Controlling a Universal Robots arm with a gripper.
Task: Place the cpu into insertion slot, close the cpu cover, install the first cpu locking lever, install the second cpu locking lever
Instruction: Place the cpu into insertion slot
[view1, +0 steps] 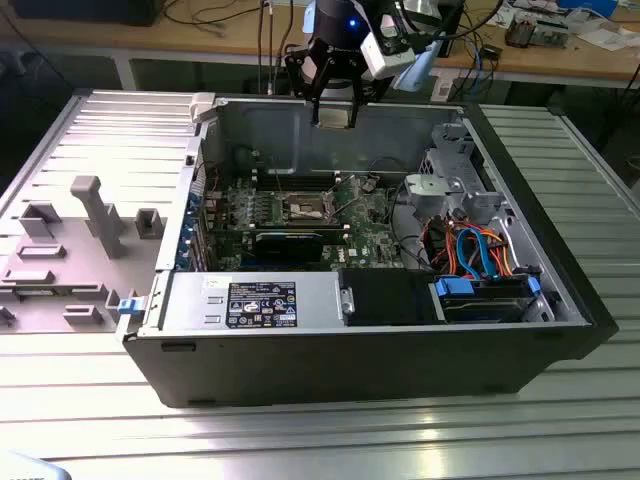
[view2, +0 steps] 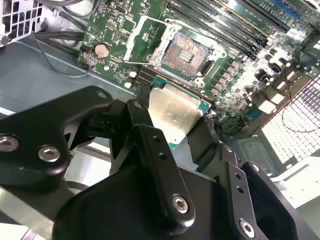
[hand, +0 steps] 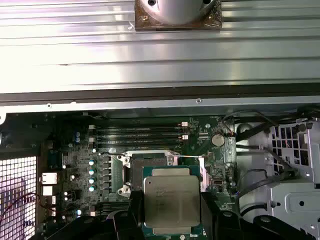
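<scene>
bench (view1: 70, 400): a ribbed metal surface, on which the computer case (view1: 300, 365) is laid with its open side up.
grey panel (view1: 85, 215): laid flat at the exterior view's left, just beside the case; small upright blocks are carried on it.
power supply (view1: 250, 302): seated along the near wall of the case, in front of the green circuit board (view1: 370, 215).
insertion slot (view2: 186, 52): set in the circuit board; its tan-gold contact field is seen uncovered in the second wrist view.
cpu cover (view2: 132, 37): a silver frame, seen raised along one edge of the slot and not laid over it.
hand (view1: 334, 97): positioned on the near side of the far wall of the case, well above the board; its black fingers (view2: 150, 145) are clamped on two opposite edges of the cpu.
cpu (hand: 171, 202): gripped flat in the air, well apart from the slot; its silvery top is shown in the first wrist view.
cables (view1: 480, 250): blue and orange, bundled inside the case at the exterior view's right.
</scene>
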